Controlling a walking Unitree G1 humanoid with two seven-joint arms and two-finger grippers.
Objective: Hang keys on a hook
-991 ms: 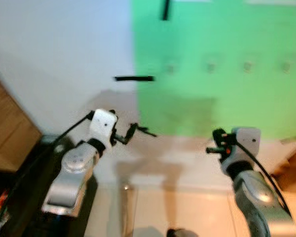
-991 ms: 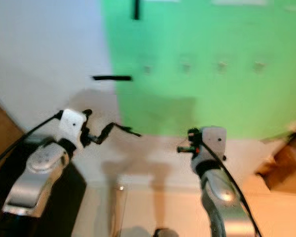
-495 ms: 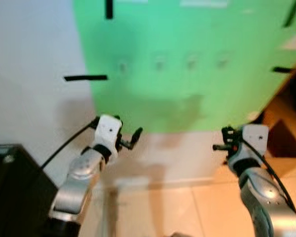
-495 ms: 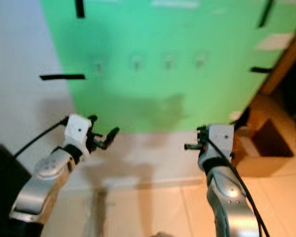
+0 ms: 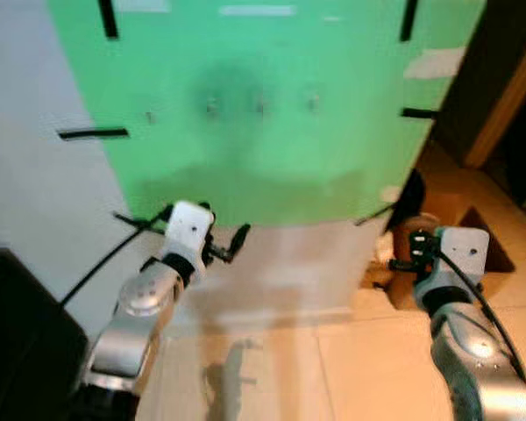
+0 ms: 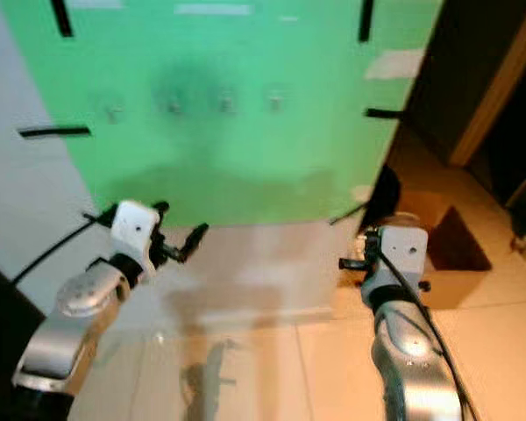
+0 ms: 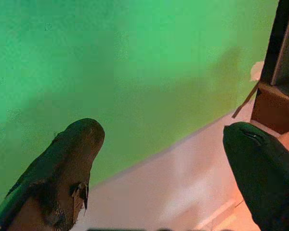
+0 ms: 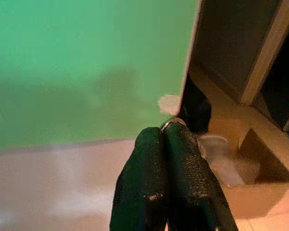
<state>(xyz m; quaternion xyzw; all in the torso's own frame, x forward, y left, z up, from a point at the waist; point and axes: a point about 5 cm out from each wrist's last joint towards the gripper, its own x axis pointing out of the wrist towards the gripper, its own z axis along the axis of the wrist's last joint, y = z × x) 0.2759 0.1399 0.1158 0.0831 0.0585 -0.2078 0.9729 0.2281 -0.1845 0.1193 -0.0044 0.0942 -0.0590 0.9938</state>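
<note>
While both arms are raised over the tiled floor [image 5: 333,368], right gripper [image 8: 164,137] is clenched on a key ring [image 8: 168,123]; left gripper [image 7: 164,139] spread, empty. Beyond: green panel [image 5: 263,158] carrying four hooks [image 5: 259,106].

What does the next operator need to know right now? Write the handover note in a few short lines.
Right end effector: shut, a thin silver metal key ring peeking out at its fingertips, held low, short of the wall.
Left end effector: open, nothing in it, raised toward the wall.
Row of four small hooks sits high on the green wall panel, well above both arms.
Done: ring gripped. Left: raise the right arm and hang it.
</note>
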